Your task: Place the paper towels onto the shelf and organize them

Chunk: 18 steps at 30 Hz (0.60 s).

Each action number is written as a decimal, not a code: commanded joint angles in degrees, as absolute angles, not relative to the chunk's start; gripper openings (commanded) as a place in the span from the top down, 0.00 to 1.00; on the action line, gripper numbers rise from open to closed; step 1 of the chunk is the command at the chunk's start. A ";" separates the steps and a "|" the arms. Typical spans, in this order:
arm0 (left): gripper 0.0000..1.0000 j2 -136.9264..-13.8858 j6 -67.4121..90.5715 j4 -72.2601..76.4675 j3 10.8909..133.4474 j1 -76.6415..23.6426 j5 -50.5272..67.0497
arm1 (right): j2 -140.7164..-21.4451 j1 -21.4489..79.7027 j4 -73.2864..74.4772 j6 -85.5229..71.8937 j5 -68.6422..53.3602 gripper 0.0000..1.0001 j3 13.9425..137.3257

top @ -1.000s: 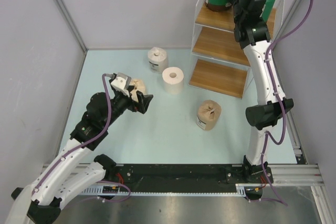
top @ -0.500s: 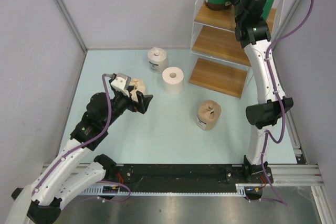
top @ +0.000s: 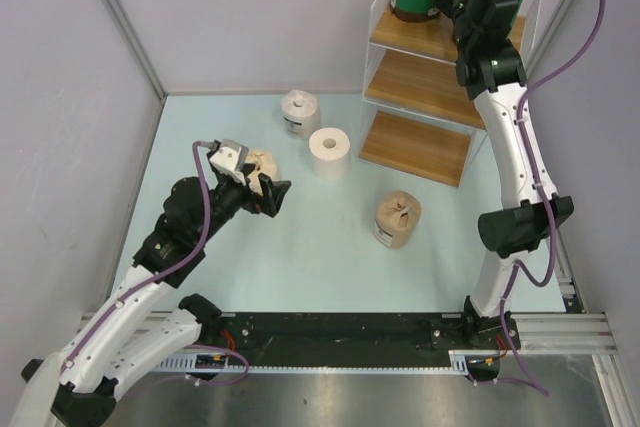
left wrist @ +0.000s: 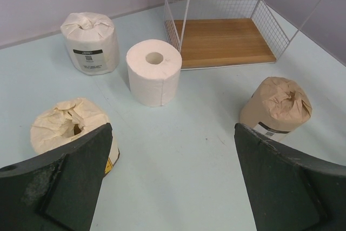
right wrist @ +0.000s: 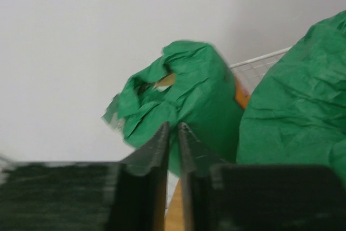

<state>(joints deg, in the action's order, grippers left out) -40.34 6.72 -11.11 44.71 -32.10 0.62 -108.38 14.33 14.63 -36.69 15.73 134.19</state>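
The right arm's jaws are pressed almost together with nothing between them; only a thin slit shows in the right wrist view. They hang at the top tier of the shelf (top: 420, 87), just in front of a green-wrapped roll (right wrist: 189, 96), with the second green roll (right wrist: 294, 106) close beside it. That view is blurred, so I cannot tell whether the tips touch the wrap. The left arm's jaws are spread wide and empty, high over the counter (top: 300, 267), with the cream roll (left wrist: 67, 128) just beside one finger in its view.

As I judge it, two of the six are done, since both green rolls stand on the top board. Four are left on the counter: the cream one, the white-wrapped roll with a label (left wrist: 90, 41), the bare white roll (left wrist: 154, 71) and the tan roll (left wrist: 277, 109) (its twisted top upward). The middle and bottom boards are bare where they show.

Only the overhead view gives all three tiers at once, yet it shows just a sliver of the second green roll. The right wrist view sets both green rolls side by side. The left wrist view best shows the labels and the wire sides of the bottom tier.
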 commanded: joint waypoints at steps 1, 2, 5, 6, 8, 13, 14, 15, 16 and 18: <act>0.00 -39.99 8.52 -9.93 46.05 -31.64 1.58 | -102.14 13.97 11.69 -34.10 6.17 0.70 132.98; 0.00 -40.08 8.79 -10.02 46.23 -31.64 1.67 | -101.61 13.97 11.69 -33.84 4.33 0.59 132.80; 0.00 -40.17 9.58 -10.11 46.58 -31.64 1.93 | -98.10 13.97 11.16 -33.40 -2.62 0.49 130.09; 0.00 -40.17 9.84 -10.11 46.67 -31.64 2.11 | -95.74 13.97 11.51 -33.31 -5.68 0.48 128.51; 0.00 -39.82 10.45 -10.19 46.84 -31.64 2.55 | -92.66 14.24 12.39 -32.09 -7.99 0.43 126.31; 0.00 -38.94 11.78 -10.19 46.67 -31.64 3.51 | -74.16 14.94 22.22 -26.11 -2.92 0.29 109.67; 0.00 -38.85 12.04 -10.28 46.58 -31.64 3.69 | -70.61 15.12 22.93 -25.06 -0.55 0.28 104.90; 0.00 -38.59 12.04 -10.28 46.50 -31.73 3.69 | -66.40 15.29 23.81 -24.87 5.13 0.28 100.68; 0.00 -38.58 12.13 -10.28 46.32 -31.64 3.87 | -59.66 15.38 24.17 -24.61 7.62 0.28 96.72; 0.00 -38.58 12.30 -10.72 46.41 -31.64 4.22 | -53.11 15.64 27.22 -24.44 14.72 0.28 86.25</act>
